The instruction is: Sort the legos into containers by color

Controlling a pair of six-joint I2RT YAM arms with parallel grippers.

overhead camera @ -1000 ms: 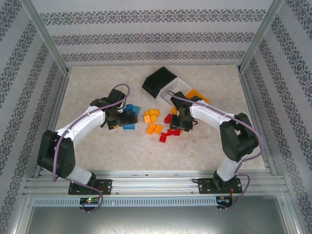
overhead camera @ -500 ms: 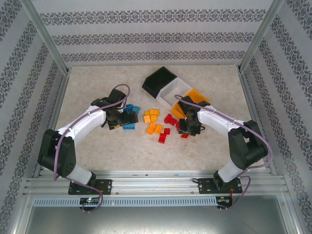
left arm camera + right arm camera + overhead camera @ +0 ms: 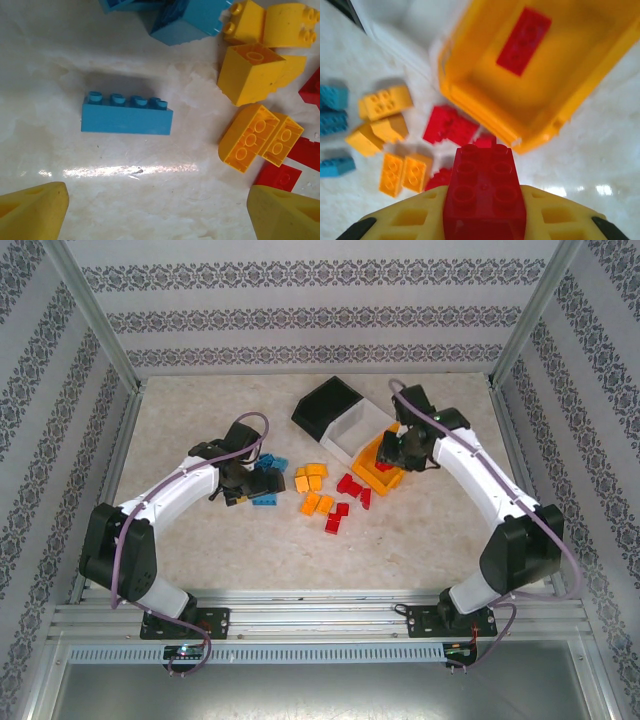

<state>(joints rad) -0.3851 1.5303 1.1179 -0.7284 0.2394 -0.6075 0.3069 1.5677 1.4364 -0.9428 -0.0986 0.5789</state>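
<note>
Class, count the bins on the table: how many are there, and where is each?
3. The black bin is farthest back, the white bin is just right of it, and the orange bin is nearest the front, beside the loose red bricks.

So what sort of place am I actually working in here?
Probably a lab test cell, not a home: silver aluminium frame posts around a marble-look tabletop, patterned wallpaper-print panels as walls, and a slotted metal mounting rail along the near edge.
</note>
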